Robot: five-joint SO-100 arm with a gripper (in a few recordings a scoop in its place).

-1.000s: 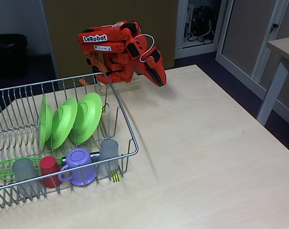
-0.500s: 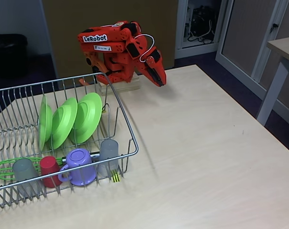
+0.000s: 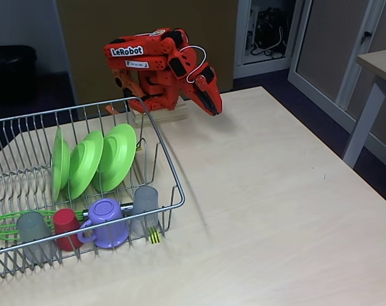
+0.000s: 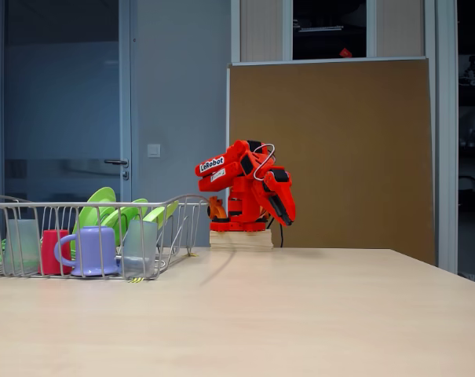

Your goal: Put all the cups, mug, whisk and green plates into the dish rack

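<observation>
Red arm (image 3: 155,67) folded, fingers (image 3: 213,105) together (pointing down), empty

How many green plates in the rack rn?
3. All stand on edge in the dish rack: left plate, middle plate, right plate, side by side behind the cup row. None seem hidden.

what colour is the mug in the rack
Light purple; the mug shows best in the higher fixed view.
</observation>
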